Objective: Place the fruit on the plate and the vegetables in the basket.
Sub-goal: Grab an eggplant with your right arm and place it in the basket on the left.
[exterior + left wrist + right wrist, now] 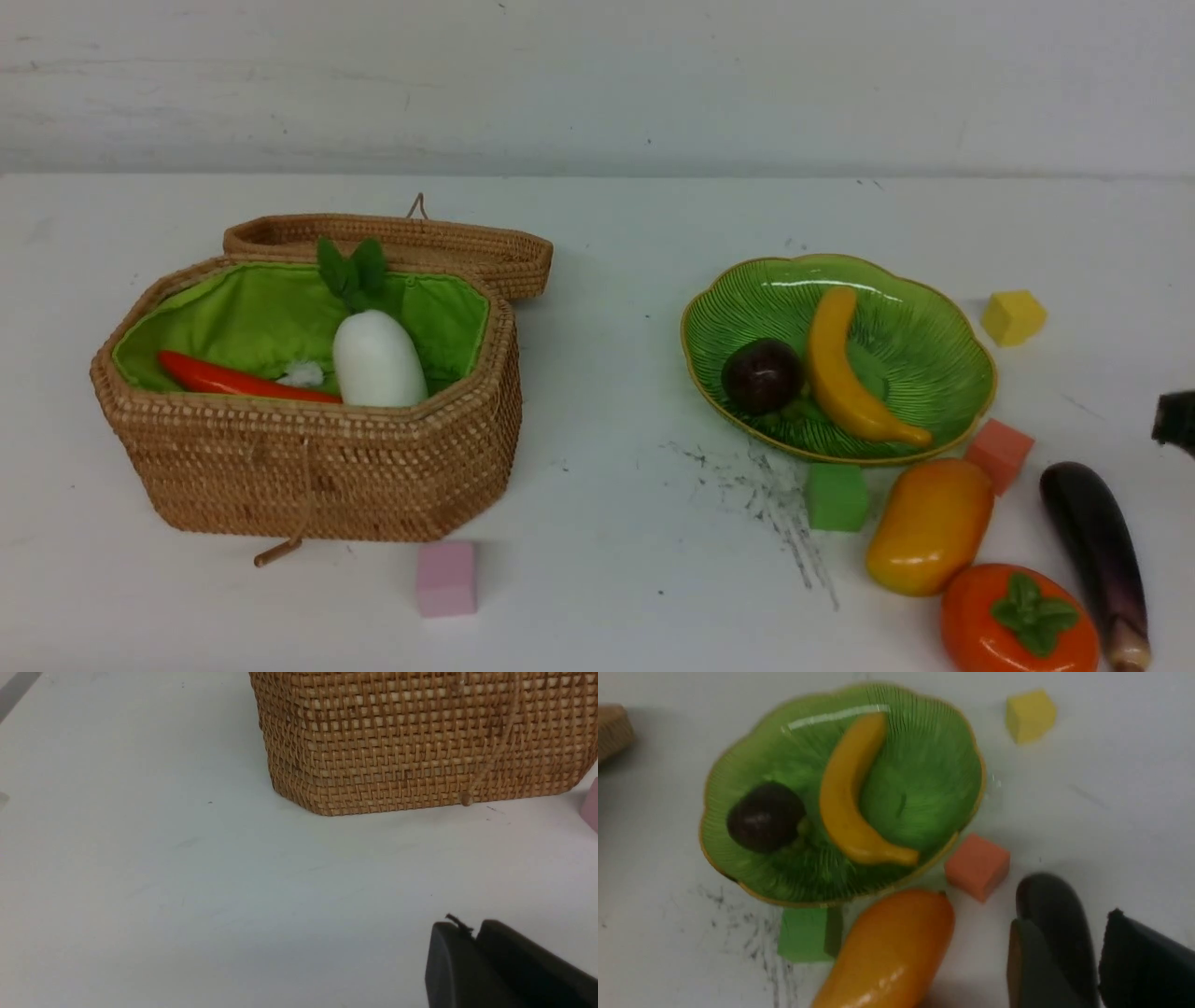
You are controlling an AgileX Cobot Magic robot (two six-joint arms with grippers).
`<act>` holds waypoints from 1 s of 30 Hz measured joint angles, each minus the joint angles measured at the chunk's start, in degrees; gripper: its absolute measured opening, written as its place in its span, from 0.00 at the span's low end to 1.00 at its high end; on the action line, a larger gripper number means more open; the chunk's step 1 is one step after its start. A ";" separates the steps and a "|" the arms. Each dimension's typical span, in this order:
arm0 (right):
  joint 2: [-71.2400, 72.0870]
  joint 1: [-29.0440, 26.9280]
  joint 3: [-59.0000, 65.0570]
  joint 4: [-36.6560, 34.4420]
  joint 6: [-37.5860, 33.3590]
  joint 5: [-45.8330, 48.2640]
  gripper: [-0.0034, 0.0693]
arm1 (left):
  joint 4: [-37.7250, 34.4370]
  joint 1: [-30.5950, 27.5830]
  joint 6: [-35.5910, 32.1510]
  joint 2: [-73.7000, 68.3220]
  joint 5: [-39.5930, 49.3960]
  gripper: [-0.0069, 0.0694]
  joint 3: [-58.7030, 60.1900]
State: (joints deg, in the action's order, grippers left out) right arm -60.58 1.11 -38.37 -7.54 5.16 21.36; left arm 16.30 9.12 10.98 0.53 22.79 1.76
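While eggplant [1094, 551] lies near-far, stem end toward robot — right jaws part-open, left jaws closed.

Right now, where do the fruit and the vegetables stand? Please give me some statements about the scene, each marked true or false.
1. The banana and the mangosteen lie on the plate. True.
2. The radish and the pepper are in the basket. True.
3. Every vegetable is in the basket. False: the eggplant lies on the table.
4. Every fruit is on the plate. False: the mango and the persimmon lie on the table.
5. The basket is closed. False: its lid is open.
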 joint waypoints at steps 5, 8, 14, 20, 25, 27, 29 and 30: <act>-9.76 -1.52 -5.63 -0.19 3.47 10.99 0.48 | 0.00 0.00 0.00 0.00 0.00 0.17 0.00; -15.95 -1.88 -8.43 0.33 6.05 13.02 0.59 | 0.00 0.00 0.00 0.00 0.00 0.17 0.00; -28.39 -1.88 -11.06 4.12 6.96 11.82 0.87 | 0.00 0.00 0.00 0.00 0.00 0.17 0.00; -38.00 -2.74 -11.68 9.92 8.97 9.17 0.90 | 0.00 0.00 0.00 0.00 0.00 0.18 0.00; -39.05 -5.12 -15.05 7.95 6.97 12.10 0.52 | 0.00 0.00 0.00 0.00 0.00 0.19 0.00; -37.45 -6.16 -17.98 6.44 5.72 16.76 0.55 | 0.00 0.00 0.00 0.00 0.00 0.19 0.00; -35.44 -6.83 -20.38 5.63 5.43 18.82 0.55 | 0.00 0.00 0.00 0.00 0.00 0.19 0.00; -31.40 -7.52 -26.10 4.16 5.06 20.08 0.55 | 0.00 0.00 0.00 0.00 0.00 0.19 0.00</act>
State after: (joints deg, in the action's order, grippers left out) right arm -91.97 -6.41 -64.48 -3.38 10.22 41.44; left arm 16.30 9.12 10.98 0.53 22.79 1.76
